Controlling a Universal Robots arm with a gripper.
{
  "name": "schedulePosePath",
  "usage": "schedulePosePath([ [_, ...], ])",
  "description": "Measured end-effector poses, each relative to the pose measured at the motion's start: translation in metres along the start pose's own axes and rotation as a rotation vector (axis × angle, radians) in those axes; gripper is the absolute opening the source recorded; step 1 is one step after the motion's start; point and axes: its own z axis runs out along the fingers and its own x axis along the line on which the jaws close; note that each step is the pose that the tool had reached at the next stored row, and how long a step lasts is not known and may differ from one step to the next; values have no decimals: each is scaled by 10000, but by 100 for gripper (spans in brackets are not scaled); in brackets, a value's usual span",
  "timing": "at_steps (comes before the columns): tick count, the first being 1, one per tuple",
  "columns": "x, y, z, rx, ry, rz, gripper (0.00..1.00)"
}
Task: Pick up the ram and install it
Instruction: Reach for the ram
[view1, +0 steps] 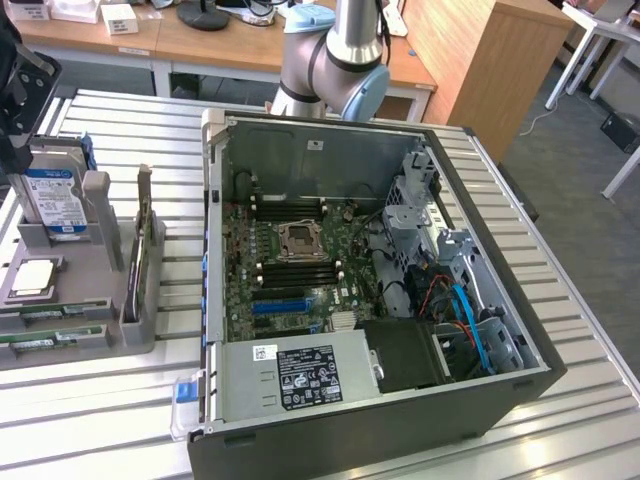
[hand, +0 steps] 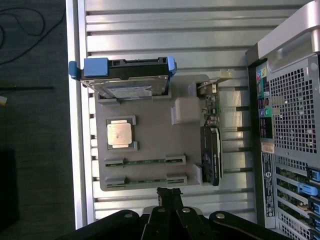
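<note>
**Gripper** (hand: 168, 191): we record its two dark fingers pressed together at the tips, with nothing between them. It hangs above the edge of the parts tray and touches nothing.

**Near ram stick** (hand: 145, 179) (view1: 50, 338): a thin green board lying flat between two grey clips. It sits in the tray slot closest to the gripper.

**Second ram stick** (hand: 145, 161) (view1: 45, 312): we note this one parallel to the first, in the next slot inward and seated the same way.

**Parts tray** (hand: 150, 107) (view1: 100, 300): a grey moulded fixture. In the exterior view it rests on the table at the left, just beside the computer case.

**CPU** (hand: 120, 134) (view1: 32, 278): a square silver chip lying flat in its own pocket, beyond the ram slots.

**Hard drive** (hand: 125, 75) (view1: 55, 200): a silver unit with a blue-and-white label, propped up at the tray's far end inside a blue-ended carrier.

**Expansion card** (hand: 211, 155) (view1: 140, 250): this stands on edge along the tray's side nearest the case.

**Computer case** (hand: 295, 115) (view1: 350, 440): a tower laid on its side with the panel off. We see the motherboard (view1: 290, 270), a bare CPU socket (view1: 298, 240), black memory slots (view1: 295, 272) beside that socket, and the power supply (view1: 300, 375).

**Table** (hand: 165, 30) (view1: 120, 410): slatted aluminium that carries the tray and the case.

**Arm** (view1: 340, 60): its silver and blue joints rise behind the case.
</note>
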Motion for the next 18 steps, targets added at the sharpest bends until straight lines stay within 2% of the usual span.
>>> schedulePosePath([
  [7,-2,-37,-2,0,0,1,11],
  [18,-4,-51,-3,1,1,0,11],
])
